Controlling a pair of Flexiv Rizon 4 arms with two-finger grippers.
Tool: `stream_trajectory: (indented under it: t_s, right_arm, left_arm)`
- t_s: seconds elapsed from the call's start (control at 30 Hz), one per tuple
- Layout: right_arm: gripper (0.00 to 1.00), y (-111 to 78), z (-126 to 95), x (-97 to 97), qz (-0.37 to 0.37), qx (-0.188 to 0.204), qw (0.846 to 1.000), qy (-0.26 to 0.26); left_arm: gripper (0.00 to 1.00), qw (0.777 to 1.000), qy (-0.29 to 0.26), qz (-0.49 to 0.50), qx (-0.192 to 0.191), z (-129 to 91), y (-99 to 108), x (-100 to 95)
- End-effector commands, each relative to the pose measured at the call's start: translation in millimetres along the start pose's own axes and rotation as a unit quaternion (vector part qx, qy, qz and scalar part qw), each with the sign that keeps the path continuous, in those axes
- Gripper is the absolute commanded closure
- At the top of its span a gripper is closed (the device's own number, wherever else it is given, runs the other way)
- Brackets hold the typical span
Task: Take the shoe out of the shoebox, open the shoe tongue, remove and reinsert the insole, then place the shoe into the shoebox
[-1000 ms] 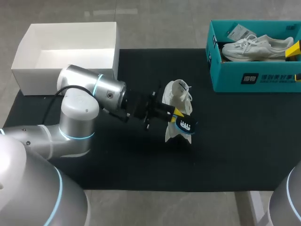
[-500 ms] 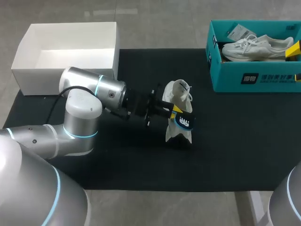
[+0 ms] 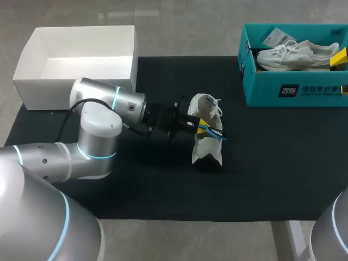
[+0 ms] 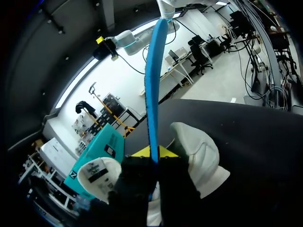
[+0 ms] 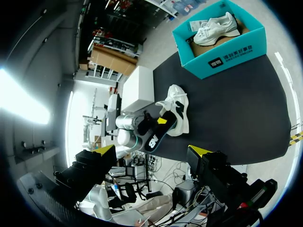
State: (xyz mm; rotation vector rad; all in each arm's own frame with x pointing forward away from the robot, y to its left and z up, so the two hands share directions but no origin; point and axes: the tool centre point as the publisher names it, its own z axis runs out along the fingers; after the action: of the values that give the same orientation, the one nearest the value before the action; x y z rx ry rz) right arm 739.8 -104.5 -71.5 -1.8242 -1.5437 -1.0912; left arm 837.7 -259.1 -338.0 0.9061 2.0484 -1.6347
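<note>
Fingers of the left gripper pinch the blue insole beside the white shoe; right gripper gapes wide

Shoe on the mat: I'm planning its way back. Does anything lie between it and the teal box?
Nothing visible does: only bare mat lies between the shoe and the teal box. The left gripper holds the insole at the shoe itself. The box already holds another shoe.

Black matt cloth mat; white sneaker, smooth leather-like panels; insole matt blue, foam-like edge. Teal matt cardboard shoebox at 2 o'clock, white cardboard box at 10. Glossy silver shell on left arm.
</note>
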Motion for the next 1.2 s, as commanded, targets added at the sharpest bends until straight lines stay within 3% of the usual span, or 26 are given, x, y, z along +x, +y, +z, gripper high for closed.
stream_trajectory:
  t_s: [0.03,0.23,0.27,0.3,0.33,0.47,0.6,0.63,0.7,1.2]
  right_arm:
    - [0.00,0.9,0,-0.2,0.001,0.001,1.000,-0.002]
    - [0.00,0.9,0,-0.2,0.001,0.001,1.000,-0.002]
    - [0.00,0.9,0,-0.2,0.001,0.001,1.000,-0.002]
    - [0.00,0.9,0,-0.2,0.001,0.001,1.000,-0.002]
    - [0.00,0.9,0,-0.2,0.001,0.001,1.000,-0.002]
    - [0.00,0.9,0,-0.2,0.001,0.001,1.000,-0.002]
    - [0.00,0.9,0,-0.2,0.001,0.001,1.000,-0.002]
    - [0.00,0.9,0,-0.2,0.001,0.001,1.000,-0.002]
    - [0.00,0.9,0,-0.2,0.001,0.001,1.000,-0.002]
    - [0.00,0.9,0,-0.2,0.001,0.001,1.000,-0.002]
  left_arm:
    - [1.00,1.000,0.003,-0.002,-0.005,7,11,-0.1]
    - [1.00,1.000,0.000,-0.017,-0.008,4,11,2.4]
    - [0.93,1.000,0.001,-0.016,-0.006,3,7,2.5]
    - [0.73,1.000,0.002,-0.015,-0.003,2,3,2.1]
    - [0.62,1.000,0.003,-0.015,-0.001,1,-1,1.7]
    - [0.57,1.000,0.004,-0.006,0.016,-2,-20,-1.0]
    - [0.67,1.000,0.016,0.005,0.021,-3,-33,-0.6]
    - [0.75,1.000,0.018,0.008,0.021,-3,-35,-0.2]
    - [1.00,0.999,0.025,0.009,0.023,-4,-37,1.3]
    - [1.00,0.995,0.074,0.033,-0.052,-2,2,6.9]
